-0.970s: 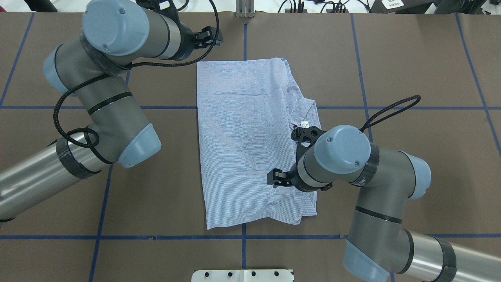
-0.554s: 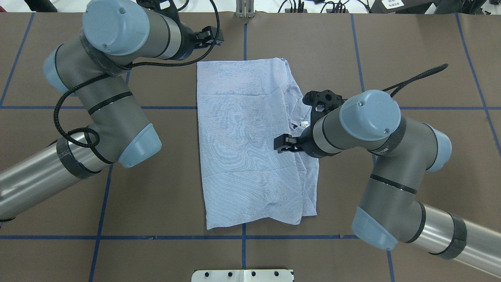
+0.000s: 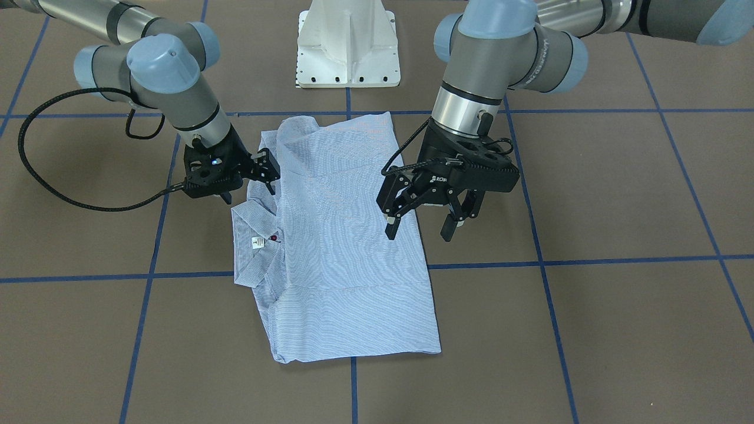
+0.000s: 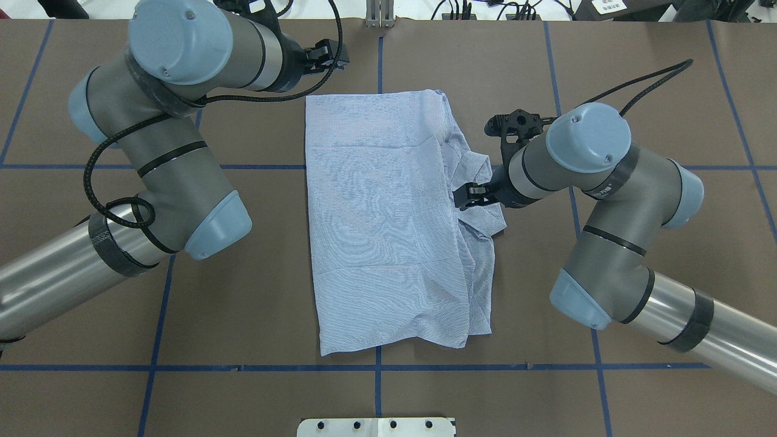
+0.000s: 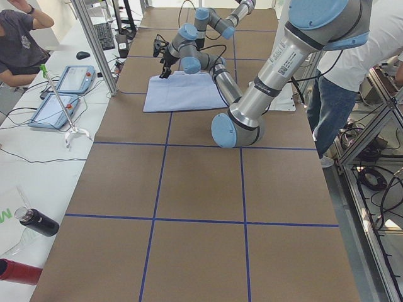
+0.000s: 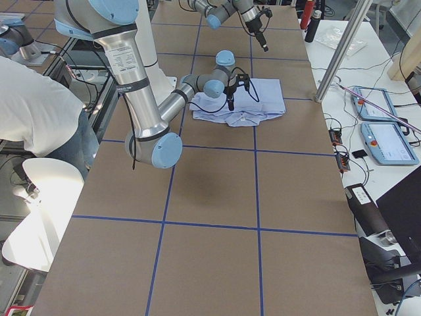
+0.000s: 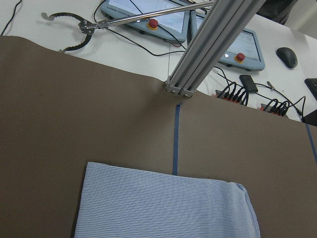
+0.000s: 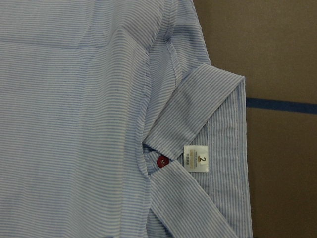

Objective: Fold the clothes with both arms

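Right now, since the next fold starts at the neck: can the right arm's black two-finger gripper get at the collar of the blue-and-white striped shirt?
Probably yes. The right gripper hovers beside the collar, which lies uncovered at the edge of the shirt; the open left gripper hangs at the opposite side.

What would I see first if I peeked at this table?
A stripy blue-and-white shirt lies folded flat in the middle of the brown table. The left gripper hangs up high near the shirt's far end with its jaws wide open, and the right gripper sits by the collar.
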`<act>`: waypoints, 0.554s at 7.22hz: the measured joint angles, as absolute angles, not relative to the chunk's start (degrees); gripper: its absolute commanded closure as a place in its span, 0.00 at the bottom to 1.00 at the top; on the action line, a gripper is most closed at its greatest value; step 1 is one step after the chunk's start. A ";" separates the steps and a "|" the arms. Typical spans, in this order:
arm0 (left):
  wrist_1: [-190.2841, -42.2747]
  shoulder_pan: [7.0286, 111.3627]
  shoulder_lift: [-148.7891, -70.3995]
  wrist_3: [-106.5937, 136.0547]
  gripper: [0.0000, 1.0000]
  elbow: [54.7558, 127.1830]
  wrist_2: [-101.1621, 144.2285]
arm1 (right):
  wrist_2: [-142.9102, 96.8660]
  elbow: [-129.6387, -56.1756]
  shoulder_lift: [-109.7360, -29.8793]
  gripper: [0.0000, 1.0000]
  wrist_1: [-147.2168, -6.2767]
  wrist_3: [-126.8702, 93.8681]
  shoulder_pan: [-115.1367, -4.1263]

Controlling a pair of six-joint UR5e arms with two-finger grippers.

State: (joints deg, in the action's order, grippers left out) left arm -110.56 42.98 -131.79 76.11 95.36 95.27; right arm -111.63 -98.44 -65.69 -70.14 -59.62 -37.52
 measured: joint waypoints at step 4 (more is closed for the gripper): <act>-110.59 42.98 -131.83 76.11 0.02 95.36 95.27 | -114.75 -89.45 -62.84 0.12 -61.05 -61.24 -37.72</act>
